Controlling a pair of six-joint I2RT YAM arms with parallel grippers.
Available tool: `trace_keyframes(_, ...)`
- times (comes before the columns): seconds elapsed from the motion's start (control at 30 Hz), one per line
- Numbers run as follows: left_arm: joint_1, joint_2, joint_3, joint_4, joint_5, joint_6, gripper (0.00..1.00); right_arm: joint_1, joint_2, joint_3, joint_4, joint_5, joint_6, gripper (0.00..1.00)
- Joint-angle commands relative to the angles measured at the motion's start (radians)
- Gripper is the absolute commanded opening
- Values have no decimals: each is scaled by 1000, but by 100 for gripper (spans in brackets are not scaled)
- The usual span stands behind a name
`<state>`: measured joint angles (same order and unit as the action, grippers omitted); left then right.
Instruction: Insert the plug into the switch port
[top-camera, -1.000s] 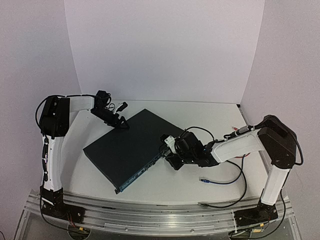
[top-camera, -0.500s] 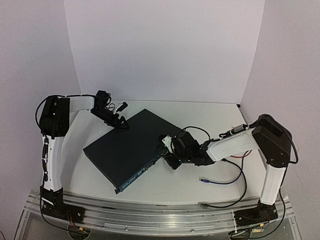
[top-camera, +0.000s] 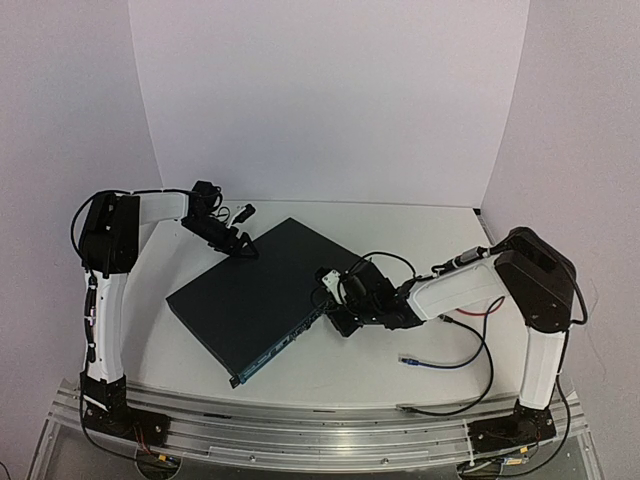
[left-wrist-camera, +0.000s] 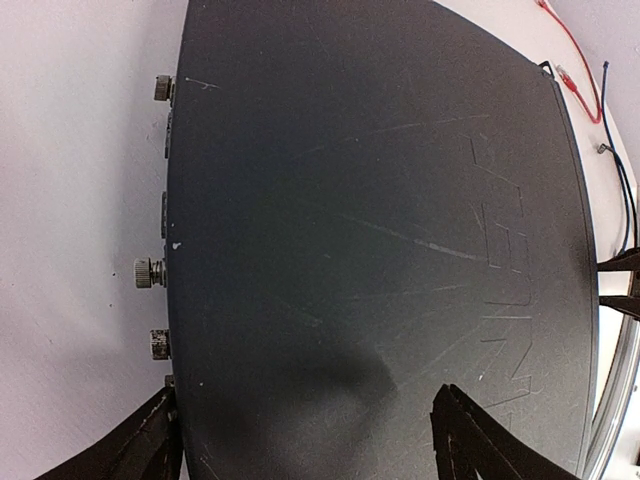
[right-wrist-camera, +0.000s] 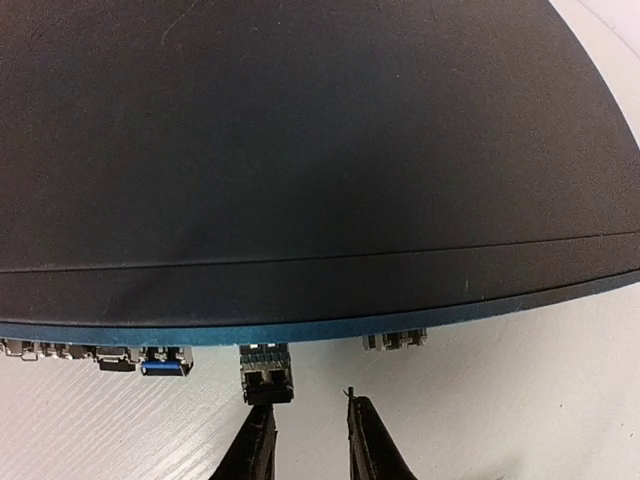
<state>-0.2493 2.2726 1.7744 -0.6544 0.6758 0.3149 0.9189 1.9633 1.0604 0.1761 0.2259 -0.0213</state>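
The switch (top-camera: 255, 295) is a flat dark box lying at an angle on the white table; its top fills the left wrist view (left-wrist-camera: 370, 200) and the right wrist view (right-wrist-camera: 300, 150). A small grey plug (right-wrist-camera: 266, 374) sticks out of a port along its blue-edged front face. My right gripper (right-wrist-camera: 305, 408) stands just in front of that face (top-camera: 328, 302), jaws a little apart with nothing between them. Its left fingertip (right-wrist-camera: 260, 425) sits right behind the plug's end. My left gripper (left-wrist-camera: 310, 440) is wide open at the switch's far left edge (top-camera: 235, 245), one finger beside the edge, the other over the top.
Other ports hold a blue-faced module (right-wrist-camera: 165, 362) and a grey one (right-wrist-camera: 395, 341). A blue cable with a blue connector (top-camera: 407, 358) and black and red wires (top-camera: 480, 312) lie on the table right of the switch. White walls close in the back and sides.
The right arm has shifted slightly left, toward the switch's front face, and its jaws have narrowed a little. The left arm and the switch have not moved.
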Motion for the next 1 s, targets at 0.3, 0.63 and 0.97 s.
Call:
trace_keyframes(0.3,-56,28,-5,-149,166,6,83,-9,62,102,3,29,14,21)
trace_keyframes(0.63,-57,26,-13,-150,176,11,83,-12,82,146,8,34,14,21)
trace_keyframes(0.97,-59,24,-26,-146,186,8,83,-14,107,198,8,29,14,21)
